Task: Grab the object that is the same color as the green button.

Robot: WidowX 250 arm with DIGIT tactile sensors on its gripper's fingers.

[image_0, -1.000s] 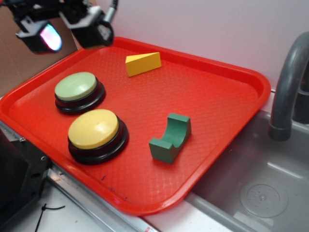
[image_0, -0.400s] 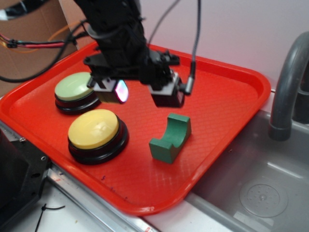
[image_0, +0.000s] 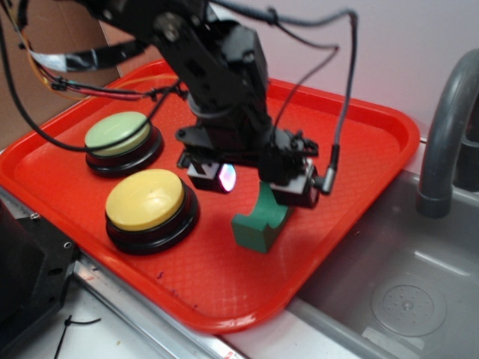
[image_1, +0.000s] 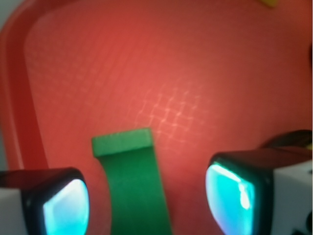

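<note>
From the exterior cam: my gripper (image_0: 253, 182) hangs right over the green block (image_0: 258, 221) on the red tray (image_0: 359, 161), fingers spread wide, nothing held. My arm blocks the block's far end. Left of the block sits the yellow button (image_0: 147, 200), and beyond that the green button (image_0: 117, 134). A grey faucet (image_0: 443, 131) stands right of the tray.

Wrist cam: the block lies between my two pads (image_1: 63, 205), nearer the left one, not touching. A yellow scrap (image_1: 268, 3) peeks in up top.

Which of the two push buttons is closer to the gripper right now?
The yellow button, nearer the tray's front edge. The gripper hangs just beside it over the green block; the green button sits farther back-left.
</note>
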